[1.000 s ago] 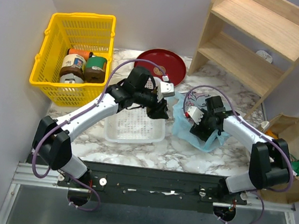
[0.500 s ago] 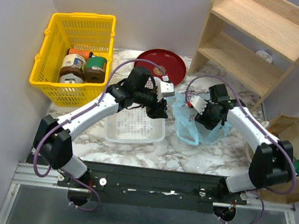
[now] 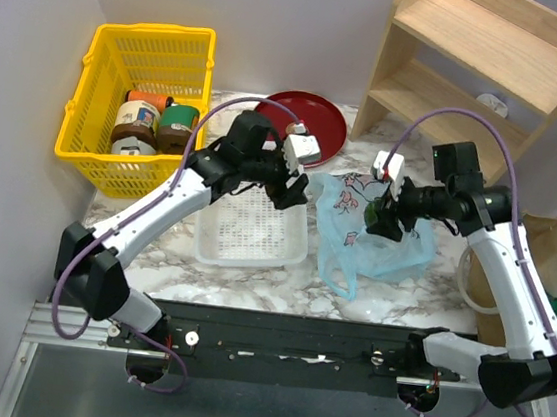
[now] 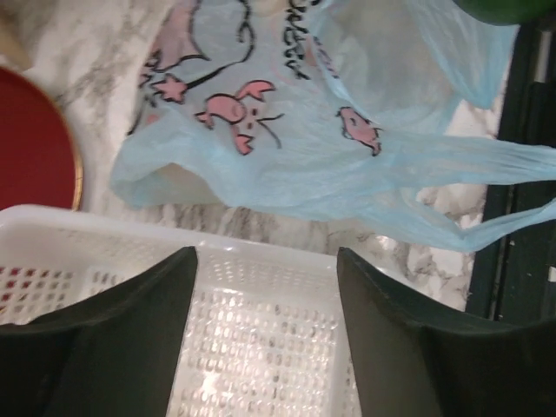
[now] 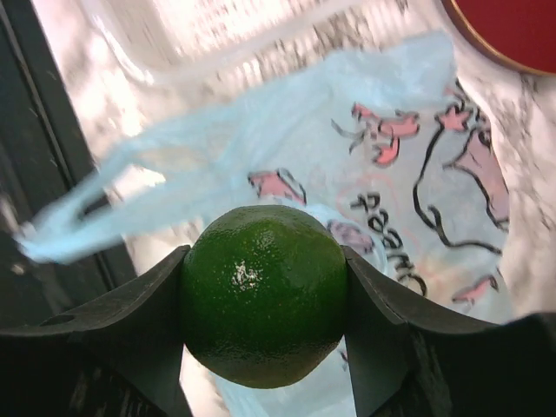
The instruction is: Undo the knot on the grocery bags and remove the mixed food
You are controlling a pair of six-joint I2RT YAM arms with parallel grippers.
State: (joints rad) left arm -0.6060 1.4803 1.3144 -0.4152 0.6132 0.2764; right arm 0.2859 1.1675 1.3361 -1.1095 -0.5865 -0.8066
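Blue bag (image 3: 353, 242): slack | lime (image 5: 263, 300): in right claw (image 5: 265, 271) | yellow basket (image 3: 84, 111): jars (image 3: 157, 122)

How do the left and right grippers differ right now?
Left gripper is empty, fingers apart; right gripper has its fingers clamped on the green lime. Left gripper hangs over the white tray; right gripper is above the light-blue bag. Both are close to that bag.
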